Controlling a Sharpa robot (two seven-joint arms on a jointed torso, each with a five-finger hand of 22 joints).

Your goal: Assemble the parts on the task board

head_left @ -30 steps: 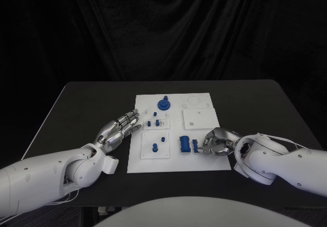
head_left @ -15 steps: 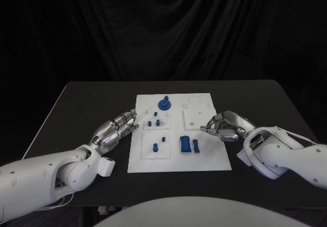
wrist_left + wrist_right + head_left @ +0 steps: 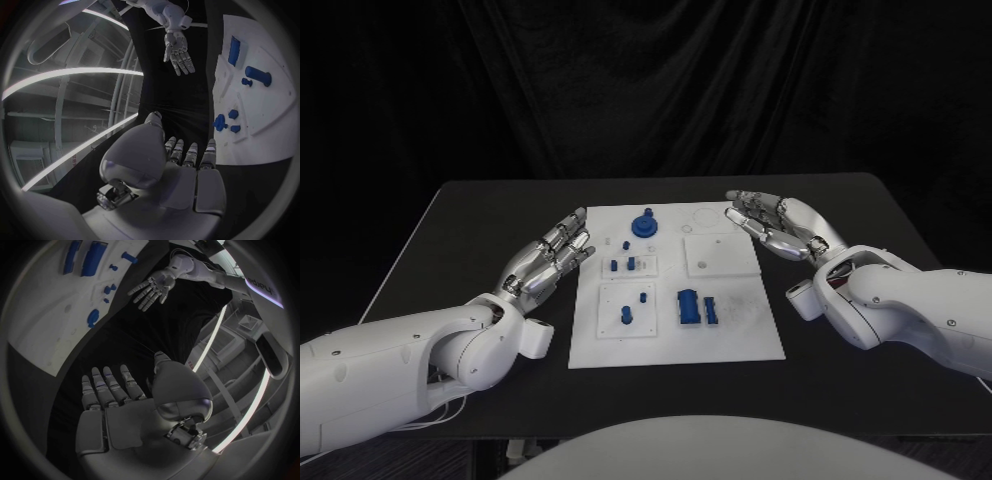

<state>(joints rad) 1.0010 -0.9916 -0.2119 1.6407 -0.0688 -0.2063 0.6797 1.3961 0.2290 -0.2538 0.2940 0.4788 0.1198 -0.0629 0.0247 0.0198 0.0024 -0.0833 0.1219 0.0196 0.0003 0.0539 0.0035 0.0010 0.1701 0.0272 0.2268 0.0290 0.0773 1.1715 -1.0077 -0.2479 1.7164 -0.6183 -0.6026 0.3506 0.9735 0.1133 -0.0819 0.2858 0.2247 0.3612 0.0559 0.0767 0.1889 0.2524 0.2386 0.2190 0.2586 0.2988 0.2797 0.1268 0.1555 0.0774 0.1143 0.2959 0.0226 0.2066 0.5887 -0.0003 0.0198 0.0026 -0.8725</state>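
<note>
You are looking at the task board (image 3: pixel 678 340) lying mid-tabletop between both arms. The left robot hand (image 3: pixel 553 262) is hovering flat beside its left edge, fingers spread, holding nothing. The right robot hand (image 3: pixel 776 227) is hanging off the far right corner, likewise spread and empty. The two blue bars (image 3: pixel 697 306) are lying with long axes pointing away from you, well nearer you than either hand. The small pegs (image 3: pixel 623 265) are hard to make out.

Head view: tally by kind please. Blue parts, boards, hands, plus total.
Blue parts: 9
Board: 1
Hands: 2 (left hand, right hand)
Total: 12
</note>
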